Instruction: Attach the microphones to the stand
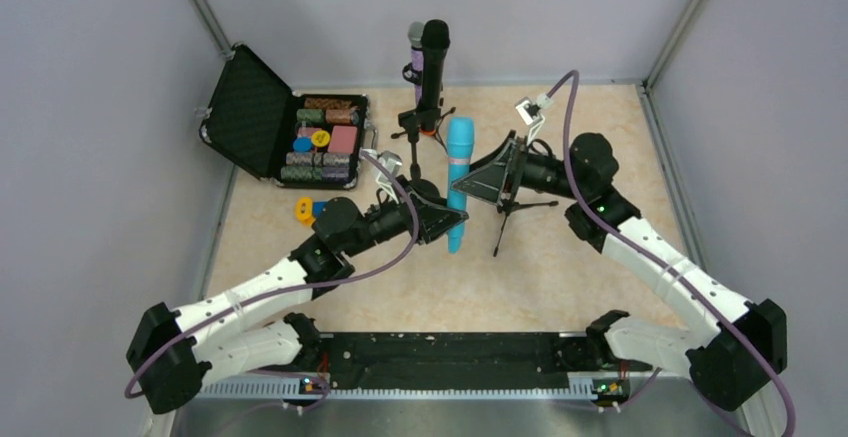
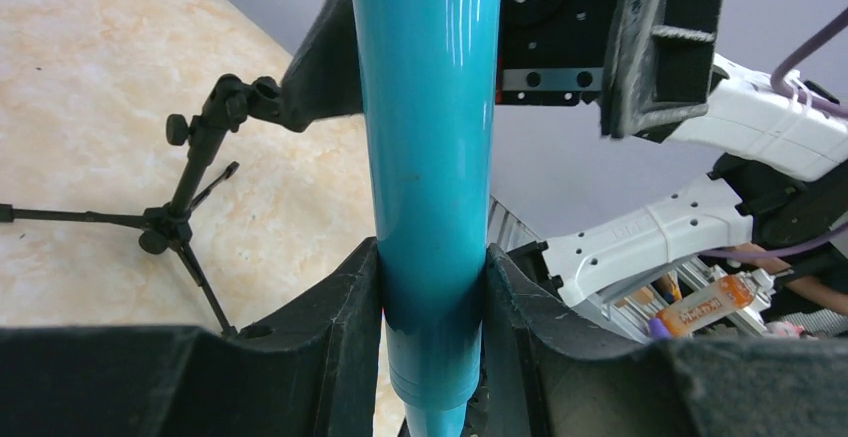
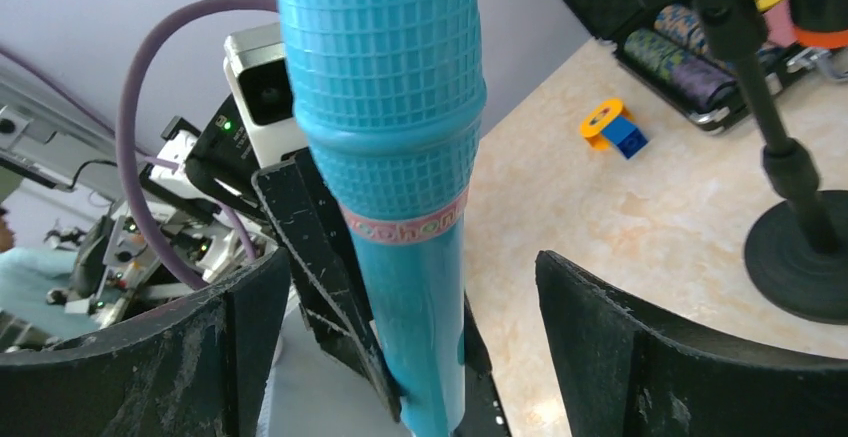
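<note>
Beige, marbled counter (image 1: 560, 277) filled the space between grey walls, with both arm bases bolted at its near edge. Nearest to us, the left tool (image 2: 432, 287) was clenched on the lower handle of the light blue microphone (image 1: 459, 157) and held it upright above the middle of the counter, its tapered end poking below the fingers. Higher up the same microphone, the right tool (image 3: 410, 277) stood released, one finger on either side of the body just under the mesh head (we saw a clear gap on at least one side). Just beside that tool stood a small black tripod stand (image 2: 190, 182), its clip empty. Farther back, the black microphone (image 1: 434, 52) and the purple microphone (image 1: 415, 42) rose upright together at a round-based stand (image 3: 800, 257). Left of them an open black case (image 1: 250, 112) lay with poker chips (image 1: 320, 142) inside, and an orange-and-blue block (image 1: 305, 209) sat just in front of it.
</note>
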Robot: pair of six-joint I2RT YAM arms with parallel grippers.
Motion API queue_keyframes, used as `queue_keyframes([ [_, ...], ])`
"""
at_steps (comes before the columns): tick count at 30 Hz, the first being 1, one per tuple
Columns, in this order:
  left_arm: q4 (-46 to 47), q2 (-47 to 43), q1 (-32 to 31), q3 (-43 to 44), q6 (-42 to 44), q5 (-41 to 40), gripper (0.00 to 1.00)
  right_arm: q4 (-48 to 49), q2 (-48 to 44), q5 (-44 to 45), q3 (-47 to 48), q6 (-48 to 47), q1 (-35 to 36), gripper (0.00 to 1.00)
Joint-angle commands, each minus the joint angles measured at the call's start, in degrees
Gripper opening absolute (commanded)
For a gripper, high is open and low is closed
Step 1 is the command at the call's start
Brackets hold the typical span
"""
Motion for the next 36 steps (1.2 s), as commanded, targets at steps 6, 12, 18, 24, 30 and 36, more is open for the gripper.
queue_keyframes([
  [6, 8.0, 1.7, 0.1, 2.9, -2.0, 3.7, 0.00, 8.3, 3.1, -0.3, 3.5, 1.4, 2.8, 0.82],
  [12, 7.7, 1.0, 0.1, 1.3, -2.4, 3.2, 0.00, 11.0, 4.6, -2.1, 3.2, 2.7, 2.9, 0.60],
  [18, 6.3, 1.0, 0.1, 0.5, -2.6, 2.5, 0.00, 13.1, 4.8, -3.1, 2.4, 3.9, 2.9, 0.31],
  [24, 5.6, 1.2, 0.1, -0.7, -3.3, 1.1, 0.00, 11.0, 4.3, -2.1, 2.1, 1.9, 2.8, 0.00],
  [30, 4.0, 0.4, 0.1, -1.3, -3.7, -3.4, 0.05, 7.4, 3.2, 0.1, 2.0, -0.8, 2.9, 0.00],
  [36, 1.2, -1.2, 0.3, -1.9, -4.7, -10.0, 0.82, 4.0, 2.5, 2.9, 2.3, -4.1, 2.8, 0.00],
])
